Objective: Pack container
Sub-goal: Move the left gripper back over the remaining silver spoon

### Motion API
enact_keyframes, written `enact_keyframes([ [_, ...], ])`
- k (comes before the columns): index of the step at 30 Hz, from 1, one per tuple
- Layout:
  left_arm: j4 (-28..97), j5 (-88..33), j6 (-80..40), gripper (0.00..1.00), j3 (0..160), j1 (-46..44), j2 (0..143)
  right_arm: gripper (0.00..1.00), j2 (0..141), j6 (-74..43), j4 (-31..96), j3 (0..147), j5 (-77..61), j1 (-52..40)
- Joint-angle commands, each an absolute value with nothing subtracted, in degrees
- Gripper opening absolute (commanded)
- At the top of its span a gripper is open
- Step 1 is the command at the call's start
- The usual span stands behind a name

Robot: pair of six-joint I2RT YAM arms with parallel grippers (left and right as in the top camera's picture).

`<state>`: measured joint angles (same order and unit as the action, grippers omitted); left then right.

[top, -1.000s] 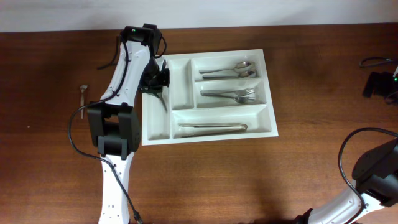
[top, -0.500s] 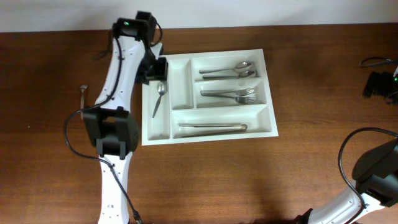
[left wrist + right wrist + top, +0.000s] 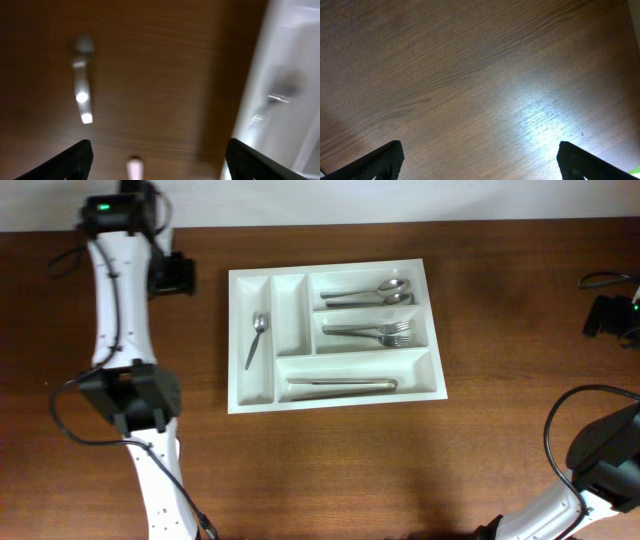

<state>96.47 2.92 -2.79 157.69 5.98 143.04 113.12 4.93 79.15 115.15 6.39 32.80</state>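
Container point(image 3: 340, 399) sits mid-worktop, toward the far edge. My left hand point(image 3: 159, 160) hovers left of it, spread wide and empty. Right hand point(image 3: 481, 162) is also wide, empty, well apart. Blurred small utensil point(image 3: 81, 82) lies ahead-left on the worktop, long axis square to my closing line.

White left arm point(image 3: 118, 300) stretched far back-left, black left gripper point(image 3: 175, 275) jaws spread wide; black right gripper point(image 3: 480, 165) jaws spread wide.
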Motion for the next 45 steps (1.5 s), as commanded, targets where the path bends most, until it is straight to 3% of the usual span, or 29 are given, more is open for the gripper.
enact_keyframes([
  [1, 96.68, 4.36, -1.65, 0.87, 158.30, 11.97, 142.52, 0.99, 112.92, 5.13, 79.00, 114.96, 6.48, 32.64],
  [7, 96.68, 3.66, 5.06, 0.87, 158.21, 17.26, 142.61, 0.99, 112.92, 5.13, 79.00, 114.96, 6.48, 32.64],
  [16, 89.49, 3.77, 15.16, 0.87, 150.89, 17.69, 142.61, 0.99, 112.92, 5.13, 79.00, 114.96, 6.48, 32.64],
  [24, 81.73, 3.84, 15.00, 0.87, 142.82, 17.67, 142.65, 0.99, 112.92, 5.13, 79.00, 114.96, 6.48, 32.64],
  [25, 80.93, 3.86, 14.35, 0.91, 141.67, 17.63, 142.71, 0.99, 112.92, 5.13, 79.00, 114.96, 6.48, 32.64],
  [33, 75.44, 3.92, 8.56, 0.98, 131.96, 17.69, 142.71, 0.99, 112.92, 5.13, 78.98, 114.96, 6.48, 32.64],
  [45, 73.65, 3.66, 8.36, 0.98, 128.60, 17.69, 143.04, 0.99, 112.92, 5.13, 79.00, 114.96, 6.48, 32.64],
])
